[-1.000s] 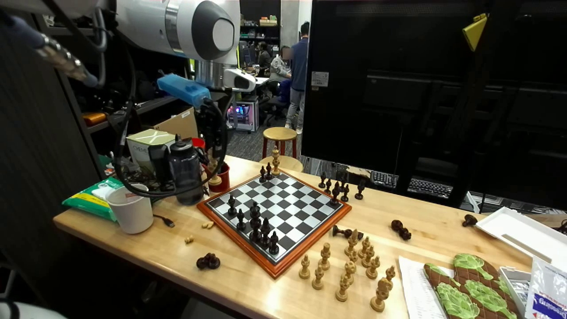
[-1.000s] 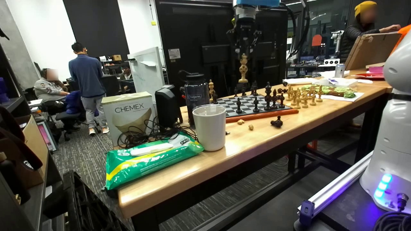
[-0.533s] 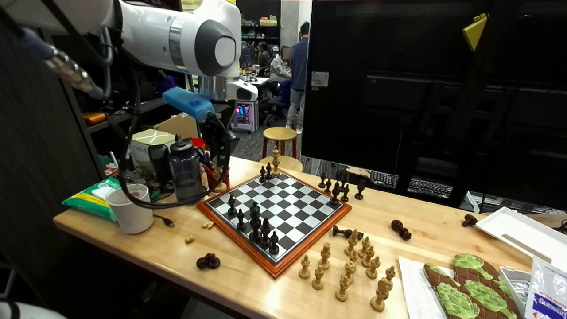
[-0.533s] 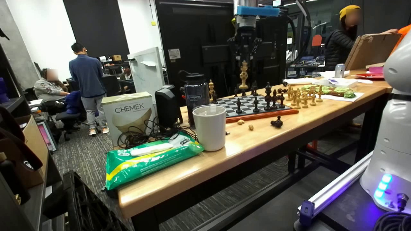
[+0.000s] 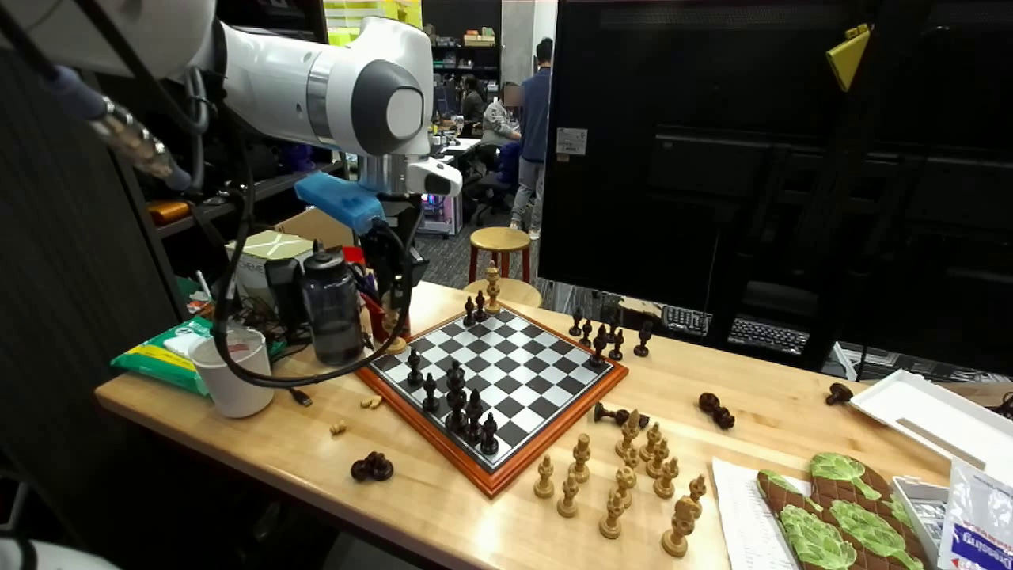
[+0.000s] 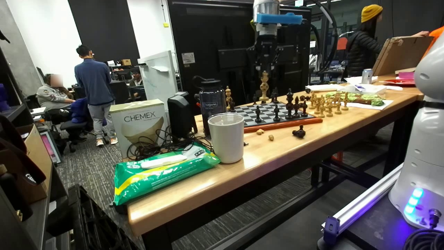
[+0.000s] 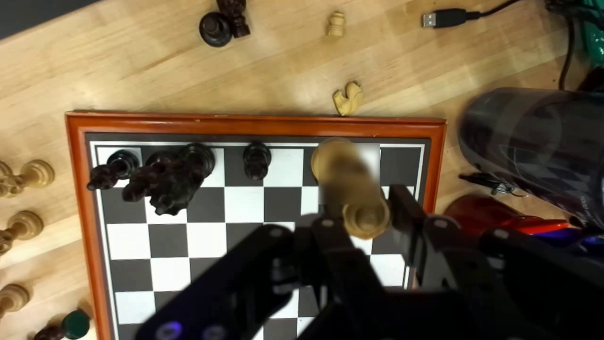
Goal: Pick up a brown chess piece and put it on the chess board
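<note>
Past the far edge of the worktop (image 5: 673, 372), a round stool (image 5: 500, 238) on grey carpet (image 5: 449, 257); a black panel (image 5: 633, 214) alongside; white wall (image 6: 45, 31) beyond.

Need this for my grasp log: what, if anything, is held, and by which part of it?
The hand holds a light-brown chess piece by its top end, base downward.

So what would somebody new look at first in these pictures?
Probably the checked chess board on the wooden table, and the light-brown chess piece the gripper holds upright, seemingly over one corner. In an exterior view, the green packet beside the white cup also stands out.
</note>
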`<act>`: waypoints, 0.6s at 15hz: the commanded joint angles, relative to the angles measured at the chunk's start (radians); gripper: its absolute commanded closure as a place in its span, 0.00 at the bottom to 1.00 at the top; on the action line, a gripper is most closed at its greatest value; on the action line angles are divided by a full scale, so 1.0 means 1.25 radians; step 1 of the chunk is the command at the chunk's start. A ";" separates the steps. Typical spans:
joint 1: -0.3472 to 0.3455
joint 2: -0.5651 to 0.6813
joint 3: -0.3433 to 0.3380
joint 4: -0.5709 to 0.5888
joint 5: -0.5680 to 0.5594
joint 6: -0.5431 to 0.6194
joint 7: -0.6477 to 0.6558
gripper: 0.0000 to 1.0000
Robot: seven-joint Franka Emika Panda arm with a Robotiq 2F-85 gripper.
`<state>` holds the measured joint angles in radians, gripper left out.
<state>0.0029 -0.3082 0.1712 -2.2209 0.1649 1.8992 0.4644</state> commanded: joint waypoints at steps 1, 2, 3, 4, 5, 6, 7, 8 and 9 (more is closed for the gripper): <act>0.010 0.001 -0.002 -0.001 -0.016 0.005 0.023 0.92; 0.009 0.005 -0.001 0.001 -0.020 0.005 0.027 0.92; 0.009 0.008 -0.001 0.001 -0.023 0.006 0.029 0.92; 0.008 0.012 -0.001 0.001 -0.029 0.005 0.035 0.92; 0.008 0.015 -0.001 0.001 -0.032 0.006 0.037 0.92; 0.008 0.019 -0.001 0.001 -0.038 0.005 0.040 0.92; 0.008 0.023 -0.002 0.001 -0.040 0.007 0.040 0.92; 0.009 0.026 -0.002 0.000 -0.043 0.009 0.042 0.92; 0.009 0.029 -0.003 -0.001 -0.044 0.010 0.042 0.92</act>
<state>0.0029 -0.2794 0.1716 -2.2212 0.1271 1.9010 0.4927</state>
